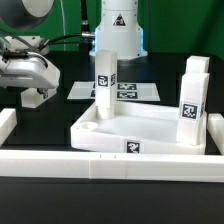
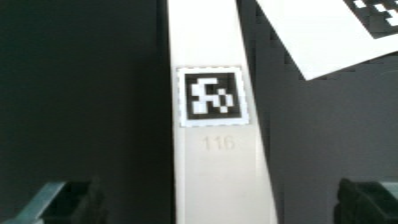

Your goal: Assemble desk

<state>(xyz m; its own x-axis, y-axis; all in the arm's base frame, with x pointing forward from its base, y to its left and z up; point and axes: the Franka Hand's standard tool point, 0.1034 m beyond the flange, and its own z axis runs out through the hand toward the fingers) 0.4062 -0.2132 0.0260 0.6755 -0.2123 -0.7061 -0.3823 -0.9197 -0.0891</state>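
The gripper [image 2: 210, 200] is wide open above 1 white leg [image 2: 214, 120] lying flat on the table, beside the marker board [image 2: 338, 40].

- The desk top [image 1: 140, 132] fills the middle of the table, with upright legs [image 1: 105, 80] at its far-left corner and [image 1: 193, 100] at its right.
- A border rail [image 1: 110, 163] runs along the near edge.
- A white leg lies on the dark table surface left of the top.
- In the wrist view, a tagged leg [image 2: 214, 110] lies between the wide-apart fingers [image 2: 50, 200].
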